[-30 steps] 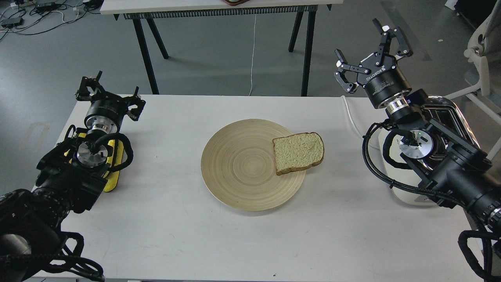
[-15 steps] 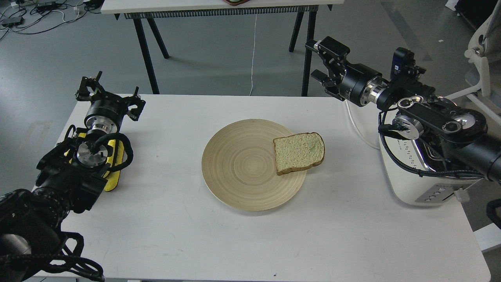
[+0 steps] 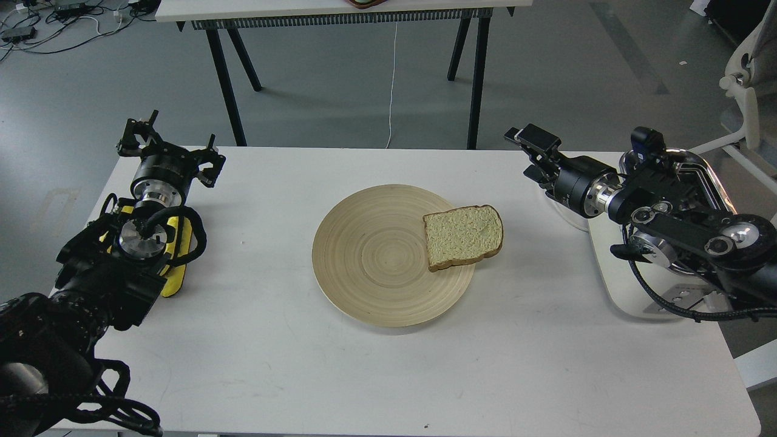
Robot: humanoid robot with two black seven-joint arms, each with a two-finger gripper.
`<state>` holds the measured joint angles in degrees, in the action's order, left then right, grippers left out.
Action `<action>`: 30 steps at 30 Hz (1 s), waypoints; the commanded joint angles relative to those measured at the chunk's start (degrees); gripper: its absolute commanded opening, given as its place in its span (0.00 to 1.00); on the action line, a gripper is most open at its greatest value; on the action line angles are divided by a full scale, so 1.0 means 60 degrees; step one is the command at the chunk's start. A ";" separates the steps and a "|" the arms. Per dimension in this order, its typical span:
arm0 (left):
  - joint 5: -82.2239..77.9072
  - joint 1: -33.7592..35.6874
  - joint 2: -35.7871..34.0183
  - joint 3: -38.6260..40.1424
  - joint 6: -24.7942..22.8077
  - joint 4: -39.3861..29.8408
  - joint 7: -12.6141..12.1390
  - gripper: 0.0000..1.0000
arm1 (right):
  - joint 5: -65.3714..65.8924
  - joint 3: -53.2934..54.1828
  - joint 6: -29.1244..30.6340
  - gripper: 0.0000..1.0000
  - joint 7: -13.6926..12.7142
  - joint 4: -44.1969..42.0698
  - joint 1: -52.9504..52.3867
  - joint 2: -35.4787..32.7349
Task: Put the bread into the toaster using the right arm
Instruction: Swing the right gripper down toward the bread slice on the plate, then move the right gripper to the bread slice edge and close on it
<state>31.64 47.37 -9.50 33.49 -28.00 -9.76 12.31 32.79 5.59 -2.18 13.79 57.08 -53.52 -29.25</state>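
Observation:
The bread (image 3: 462, 235), one light speckled slice with brown crust, lies flat on the right rim of a round wooden plate (image 3: 370, 261) and overhangs it slightly. The cream-white toaster (image 3: 613, 273) stands at the table's right edge, mostly hidden behind my right arm; part of its chrome top (image 3: 704, 167) shows. My right gripper (image 3: 533, 155) points left, well above the table, to the right of the bread and a little farther back; it is apart from the bread, open and empty. My left gripper (image 3: 167, 144) rests at the far left, open and empty.
The toaster's white cord (image 3: 548, 189) runs over the table's back edge, under my right gripper. A yellow part (image 3: 176, 261) sits under my left arm. A second table on black legs (image 3: 226, 79) stands behind. A white chair (image 3: 749, 79) is at the far right.
My right arm has swung down from a raised pose over the toaster. Its gripper has turned to point left and come down, but is still well above the table. The bread and the left arm have not moved.

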 commanded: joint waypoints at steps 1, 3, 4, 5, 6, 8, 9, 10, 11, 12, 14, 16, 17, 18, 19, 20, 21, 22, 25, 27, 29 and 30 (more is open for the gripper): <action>0.0000 0.0000 0.0001 0.0000 0.0000 0.0001 -0.0001 1.00 | -0.0001 0.0006 -0.0631 0.99 -0.0013 0.0389 0.0364 -0.0033; 0.0000 0.0000 0.0001 0.0000 0.0000 0.0001 -0.0001 1.00 | -0.0001 -0.0023 -0.0793 0.99 -0.0043 0.0404 0.0467 -0.0047; 0.0000 0.0000 0.0001 0.0000 0.0000 0.0001 -0.0001 1.00 | -0.0001 -0.0081 -0.0794 0.99 -0.0028 0.0404 0.0482 -0.0105; 0.0000 0.0000 0.0001 0.0000 0.0000 0.0001 -0.0001 1.00 | -0.0001 -0.0110 -0.0794 0.99 -0.0043 0.0404 0.0496 -0.0178; 0.0000 0.0000 0.0001 0.0000 0.0000 0.0001 -0.0001 1.00 | -0.0001 -0.0125 -0.0794 0.99 -0.0043 0.0404 0.0511 -0.0223; 0.0000 0.0000 0.0001 0.0000 0.0000 0.0001 -0.0001 1.00 | 0.0043 -0.0198 -0.0794 0.99 -0.0057 0.0390 0.0540 -0.0223; 0.0000 0.0000 0.0001 0.0000 0.0000 0.0001 -0.0001 1.00 | 0.0057 -0.0213 -0.0794 0.99 -0.0057 0.0375 0.0555 -0.0209; 0.0000 0.0000 0.0001 0.0000 0.0000 0.0001 -0.0001 1.00 | 0.0087 -0.0213 -0.0794 0.99 -0.0057 0.0360 0.0599 -0.0179; 0.0000 0.0000 0.0001 0.0000 0.0000 0.0001 -0.0001 1.00 | 0.0101 -0.0213 -0.0794 0.99 -0.0072 0.0346 0.0672 -0.0136; 0.0000 0.0000 0.0001 0.0000 0.0000 -0.0013 -0.0001 1.00 | 0.0101 -0.0213 -0.0794 0.99 -0.0072 0.0331 0.0730 -0.0121; 0.0000 0.0000 0.0001 0.0000 0.0000 0.0001 -0.0001 1.00 | 0.0101 -0.0228 -0.0794 0.99 -0.0072 0.0316 0.0775 -0.0106; 0.0000 0.0000 0.0001 0.0000 0.0000 0.0001 -0.0001 1.00 | 0.0116 -0.0228 -0.0794 0.99 -0.0087 0.0302 0.0891 -0.0062; 0.0000 0.0000 0.0001 0.0000 0.0000 0.0001 -0.0001 1.00 | 0.0116 -0.0228 -0.0794 0.99 -0.0087 0.0287 0.0964 -0.0004; 0.0000 0.0000 0.0001 0.0000 0.0000 0.0001 -0.0001 1.00 | 0.0131 -0.0228 -0.0794 0.99 -0.0087 0.0258 0.1038 0.0069; 0.0000 0.0000 0.0001 0.0000 0.0000 0.0001 -0.0001 1.00 | 0.0131 -0.0228 -0.0794 0.99 -0.0087 0.0243 0.1082 0.0128; 0.0000 0.0000 0.0001 0.0000 0.0000 0.0001 -0.0001 1.00 | 0.0131 -0.0228 -0.0794 0.99 -0.0087 0.0243 0.1126 0.0187; 0.0000 0.0000 0.0001 0.0000 0.0000 0.0001 -0.0001 1.00 | 0.0131 -0.0228 -0.0794 0.99 -0.0087 0.0243 0.1155 0.0202; 0.0000 0.0000 0.0001 0.0000 0.0000 0.0001 -0.0001 1.00 | 0.0131 -0.0228 -0.0794 0.99 -0.0087 0.0243 0.1214 0.0231; 0.0000 0.0000 0.0001 0.0000 0.0000 0.0001 -0.0001 1.00 | 0.0145 -0.0228 -0.0794 0.99 -0.0087 0.0228 0.1346 0.0362; 0.0000 0.0000 0.0001 0.0000 0.0000 0.0001 -0.0001 1.00 | 0.0145 -0.0228 -0.0808 0.99 -0.0087 0.0214 0.1375 0.0407; 0.0000 0.0000 0.0001 0.0000 0.0000 0.0001 -0.0001 1.00 | 0.0145 -0.0257 -0.0809 0.98 -0.0087 0.0156 0.1434 0.0436; 0.0000 0.0000 0.0001 0.0000 0.0000 0.0001 -0.0001 1.00 | 0.0145 -0.0301 -0.0809 0.98 -0.0087 0.0068 0.1463 0.0509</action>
<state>31.64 47.37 -9.49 33.49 -28.00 -9.76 12.31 33.67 4.18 -6.97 13.26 58.26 -45.20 -26.83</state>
